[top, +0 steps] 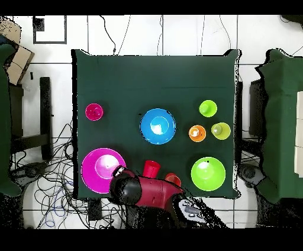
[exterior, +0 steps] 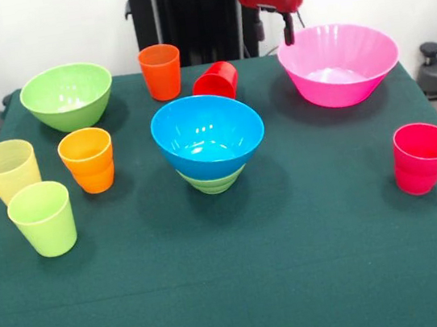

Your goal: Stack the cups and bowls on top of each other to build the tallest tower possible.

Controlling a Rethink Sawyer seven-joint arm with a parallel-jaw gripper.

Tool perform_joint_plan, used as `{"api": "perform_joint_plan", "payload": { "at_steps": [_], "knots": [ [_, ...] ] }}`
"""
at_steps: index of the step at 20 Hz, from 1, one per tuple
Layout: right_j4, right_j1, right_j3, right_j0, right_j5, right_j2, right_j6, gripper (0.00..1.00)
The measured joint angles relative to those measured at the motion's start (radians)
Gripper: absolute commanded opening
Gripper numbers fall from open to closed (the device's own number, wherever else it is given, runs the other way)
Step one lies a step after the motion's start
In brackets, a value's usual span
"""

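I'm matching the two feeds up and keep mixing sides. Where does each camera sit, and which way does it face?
Front view: across the table from the robot, facing its pedestal; the gripper hangs at the top edge by the pink bowl.
Overhead view: above the table, looking straight down; the red arm enters from the bottom.
Shared: both show the blue bowl centrally, but turned half round against each other.

front view looking down across the table [exterior: 300, 282] facing the robot, overhead view straight down, only the latter covering the whole tabletop

Open cloth [exterior: 300, 282] front-centre; blue bowl [exterior: 208, 132] blocks middle; cups [exterior: 39, 189] crowd one side.
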Motion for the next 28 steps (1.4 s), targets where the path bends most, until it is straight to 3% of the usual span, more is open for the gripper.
{"api": "perform_joint_plan", "payload": {
  "at_steps": [16, 28],
  "knots": [
    [-0.021, 0.014, 0.06, 0.005, -0.088, -0.002, 0.0, 1.0],
    [-0.021, 0.138, 0.059, 0.036, -0.203, -0.018, 0.0, 1.0]
  ]
}}
